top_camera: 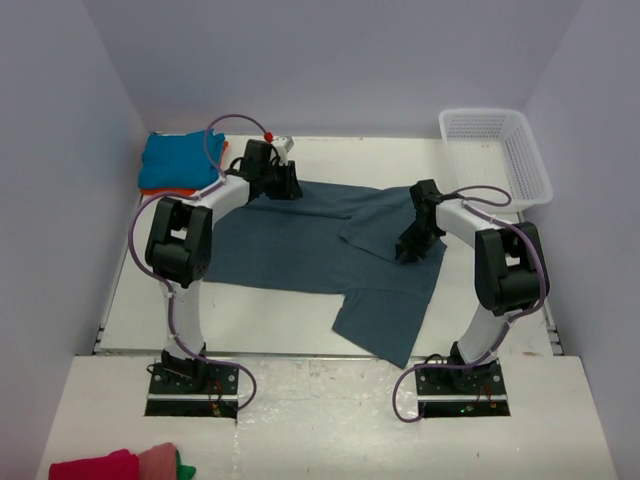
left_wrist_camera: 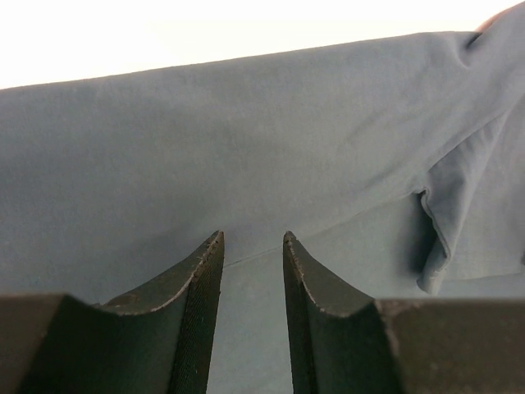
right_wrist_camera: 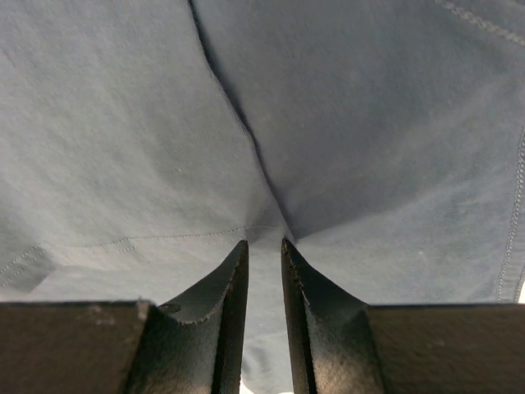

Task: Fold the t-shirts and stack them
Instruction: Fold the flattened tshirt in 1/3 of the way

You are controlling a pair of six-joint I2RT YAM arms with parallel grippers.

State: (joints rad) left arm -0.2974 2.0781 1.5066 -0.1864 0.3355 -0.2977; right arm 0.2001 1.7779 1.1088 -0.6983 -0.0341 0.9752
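On the table's middle: the slate-blue shirt (top_camera: 300,250) lies spread over the white table (top_camera: 270,315); its left half is flat; its right part is doubled over in a slanted flap; one lower corner reaches toward the near edge.
Far left corner: the turquoise shirt (top_camera: 178,160) sits folded in a neat block on the orange shirt (top_camera: 160,191); only a thin orange strip shows under its near edge; both lie just beside the slate-blue shirt's far left corner.
Basket: the white mesh basket (top_camera: 530,170) stands at the far right corner, apart from all three shirts; its bare mesh walls and floor are in view.
Left gripper: the left gripper (left_wrist_camera: 253,236) is at the slate-blue shirt's far edge; its fingers stand a narrow gap apart, empty above that cloth; a crease runs across beyond the tips.
Right gripper: the right gripper (right_wrist_camera: 264,242) is on the doubled flap at the right; its fingers are nearly together, just over the slate-blue cloth; the flap's edge runs from the tips.
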